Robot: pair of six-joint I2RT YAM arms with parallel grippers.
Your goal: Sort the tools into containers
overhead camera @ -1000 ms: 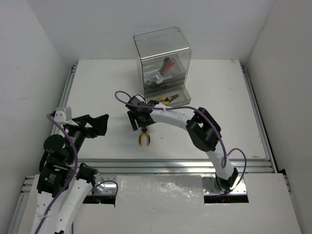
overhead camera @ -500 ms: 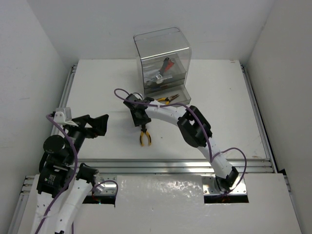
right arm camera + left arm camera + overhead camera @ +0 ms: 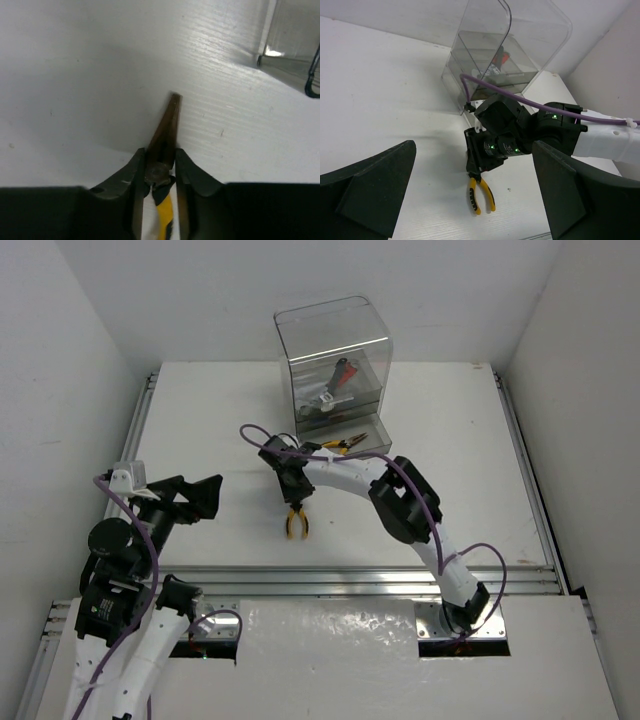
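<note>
**Pliers Pinched at the Pivot, in Front of the Containers**

Pinched the yellow-handled pliers (image 3: 297, 524) in the right gripper (image 3: 293, 498), near the front of the containers (image 3: 335, 360) but apart from them. Closed the fingers (image 3: 135, 170) on both sides of the pivot, with the thin nose pointing away from the wrist. Probably took the tool there so that it would not swing or spring open. Had not lifted it yet; it was still resting on the table (image 3: 200, 410).

Found a second yellow-handled pliers (image 3: 345, 444) already in the lowest tray (image 3: 378, 432) of the containers, and a red-handled tool (image 3: 338, 375) in a tray above. Judged the next move as a short carry into that lowest tray, beside its twin.

Held the left gripper (image 3: 205, 498) spread wide with nothing between the fingers, well away from the containers on the robot's left, likely to leave the path free.
</note>
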